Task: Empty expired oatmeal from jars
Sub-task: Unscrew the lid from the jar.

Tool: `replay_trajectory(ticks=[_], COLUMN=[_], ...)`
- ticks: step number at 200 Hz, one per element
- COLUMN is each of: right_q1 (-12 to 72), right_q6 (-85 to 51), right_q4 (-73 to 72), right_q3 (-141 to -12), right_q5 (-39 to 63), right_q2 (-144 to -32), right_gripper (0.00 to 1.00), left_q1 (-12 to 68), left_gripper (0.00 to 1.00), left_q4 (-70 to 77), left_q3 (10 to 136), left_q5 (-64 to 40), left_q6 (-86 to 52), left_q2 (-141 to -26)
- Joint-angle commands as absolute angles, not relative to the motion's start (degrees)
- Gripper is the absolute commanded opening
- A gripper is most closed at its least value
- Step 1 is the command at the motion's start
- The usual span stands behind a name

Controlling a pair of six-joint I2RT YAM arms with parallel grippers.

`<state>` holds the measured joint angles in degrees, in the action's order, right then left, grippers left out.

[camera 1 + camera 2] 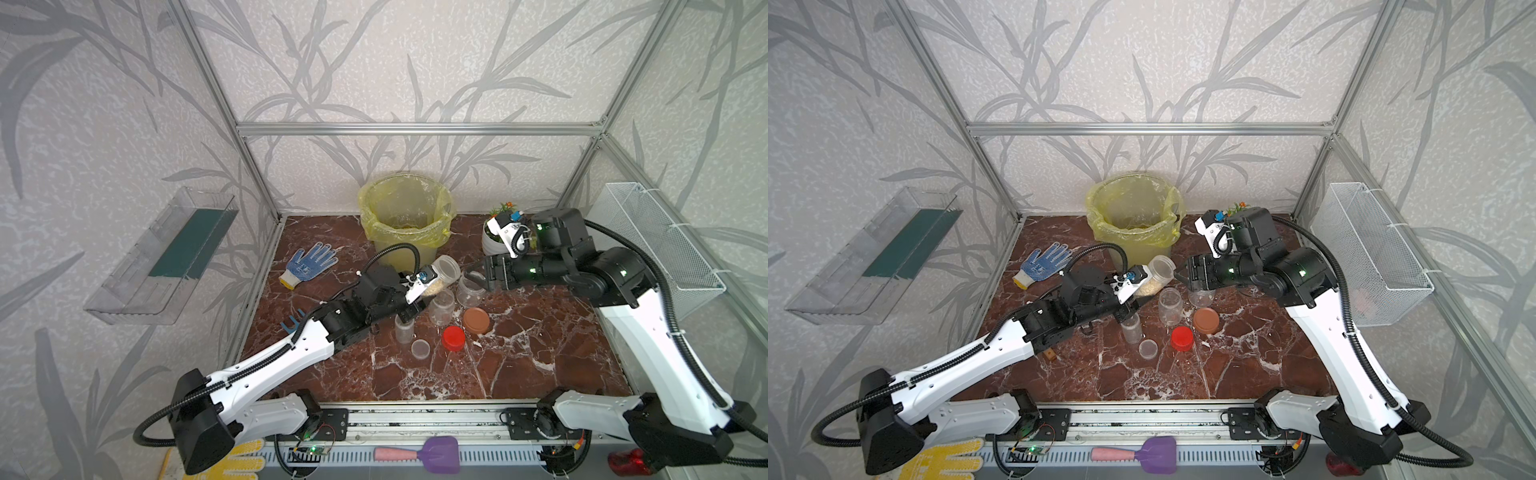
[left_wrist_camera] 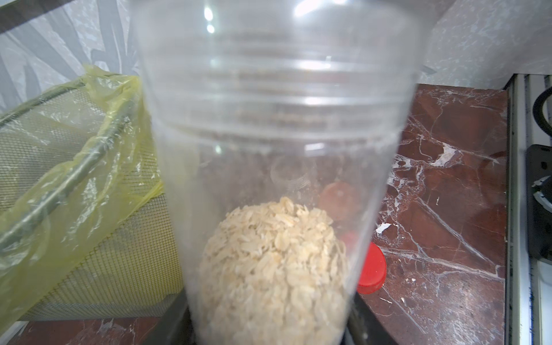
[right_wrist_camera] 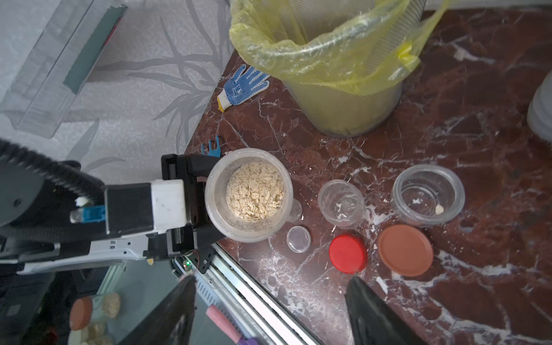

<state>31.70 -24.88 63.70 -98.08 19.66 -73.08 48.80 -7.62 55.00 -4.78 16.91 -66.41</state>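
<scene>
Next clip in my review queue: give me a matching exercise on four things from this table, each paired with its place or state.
Things:
1. clear plastic jar of pale oat flakes
2. red round lid
3. wide clear plastic jar
4. blue dotted fabric glove

Places or states:
A. stands open, nearly empty
B. lies flat near the edge of the marble table
C. held tilted in the left gripper
D. lies beside the brown round lid

Pairs: 1-C, 2-D, 3-A, 4-B.
</scene>
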Motion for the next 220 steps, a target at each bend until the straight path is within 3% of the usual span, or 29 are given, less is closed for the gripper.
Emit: replay_trajectory(ticks=[1, 63, 116, 155, 201, 220], right_q1=[32.77, 36.07, 37.28, 37.41, 37.44, 37.49], right_q6=[-36.13, -39.58, -39.47, -38.51, -36.99, -33.95], right_q4=[63.19, 65.19, 66.24, 67.05, 67.13, 67.67], right_q3=[-99.5, -109.12, -110.95, -111.52, -109.91, -109.18], right_q5=[16.86, 15.89, 15.96, 16.69, 19.6, 20.49], right_q2=[-76.42, -85.16, -88.74, -89.55, -89.56, -89.3], right_gripper=[0.8, 0.84, 0.82, 0.72, 0.55, 0.4], left_q1=[49.28, 49.66, 49.66, 49.66, 49.66, 49.55], left_gripper=[0.0, 0.0, 0.0, 0.0, 0.0, 0.0], left_q4=[-3.8, -3.8, -3.97, -4.26, -4.22, -4.32], left_q3=[54.93, 55.2, 54.94, 54.8, 54.67, 54.8], left_q5=[-1.29, -0.62, 0.0, 0.32, -0.27, -2.11], left_q6=[18.73, 19.6, 20.11, 20.36, 20.21, 19.92], left_q2=[-66.12, -67.39, -66.71, -66.92, -66.08, -65.42])
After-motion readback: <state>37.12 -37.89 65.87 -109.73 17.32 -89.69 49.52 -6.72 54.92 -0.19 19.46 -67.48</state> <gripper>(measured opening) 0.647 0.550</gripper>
